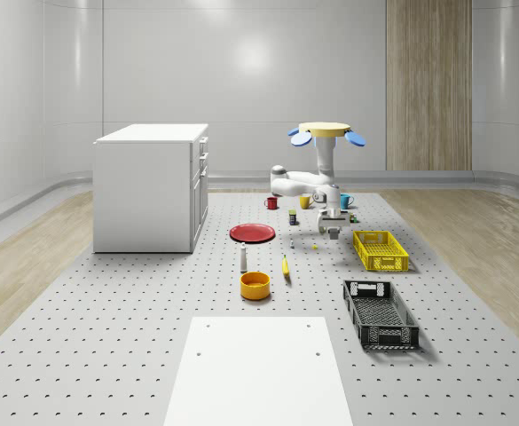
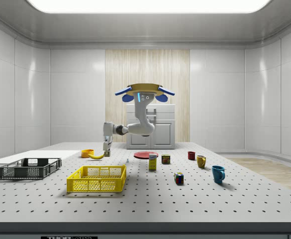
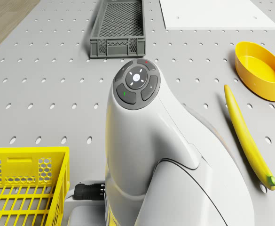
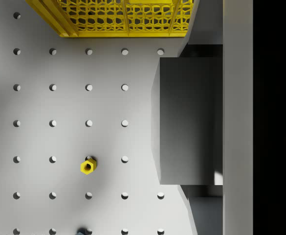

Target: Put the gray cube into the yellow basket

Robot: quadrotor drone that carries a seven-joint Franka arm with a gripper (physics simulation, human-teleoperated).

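Perforated gray table (image 1: 108, 337) below, and the drone (image 1: 324, 133) hovers over it, beside the yellow basket (image 1: 381, 250). Its gripper (image 1: 332, 232) hangs above the tabletop next to the basket, fingers clamped on the gray cube (image 4: 187, 120), held off the surface.

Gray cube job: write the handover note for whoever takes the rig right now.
Gripper: shut on the cube, held off the table.
Drone: hovering over the table, arm reaching down beside the basket.
Cube: not yet over the basket; in the wrist view the basket's wall lies to one side of it.
Done: cube picked up and lifted.
Left: carry it over the basket, lower, release, pull clear.
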